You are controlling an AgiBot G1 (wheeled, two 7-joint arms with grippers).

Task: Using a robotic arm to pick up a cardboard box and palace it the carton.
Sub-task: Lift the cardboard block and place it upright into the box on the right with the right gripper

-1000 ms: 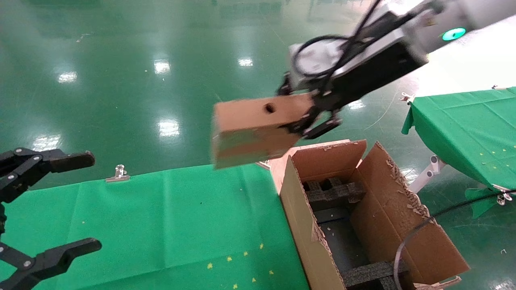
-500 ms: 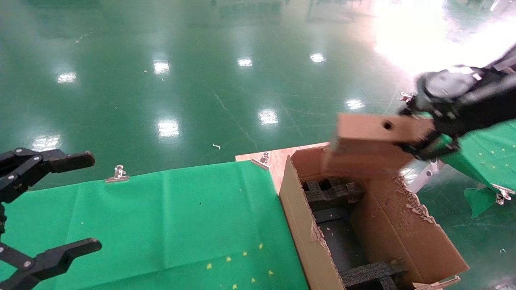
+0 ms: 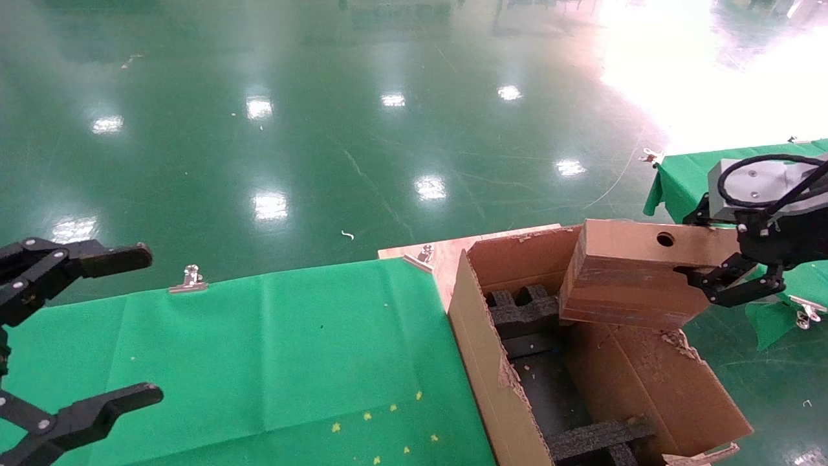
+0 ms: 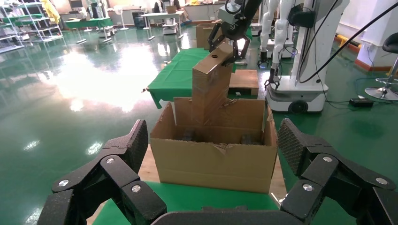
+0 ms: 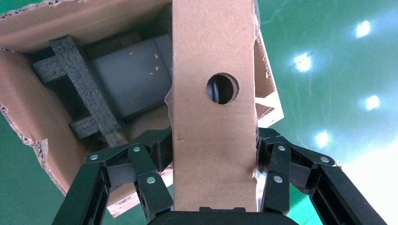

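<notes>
The small brown cardboard box (image 3: 631, 281) with a round hole hangs tilted over the far end of the carton (image 3: 479, 343), its lower end dipping below the flap tops. My right gripper (image 3: 708, 275), on the white robotic arm, is shut on the box's outer end. In the right wrist view the fingers (image 5: 155, 154) press both sides of the box (image 5: 213, 117) above the open carton (image 5: 28, 93). Black foam inserts (image 3: 524, 310) line the inside. My left gripper (image 3: 132, 323) stays open at the left over the green table. The left wrist view shows the box (image 4: 211, 89) standing above the carton (image 4: 216, 161).
The carton stands at the right end of the green-clothed table (image 3: 259, 362), beside a bare wooden corner (image 3: 446, 259). A second green table (image 3: 763, 194) stands close behind my right gripper. Metal clips (image 3: 189, 279) hold the cloth. Shiny green floor lies beyond.
My right gripper has swung the box from above the table's far edge rightwards, to over the carton's far end. The left gripper has not moved.
</notes>
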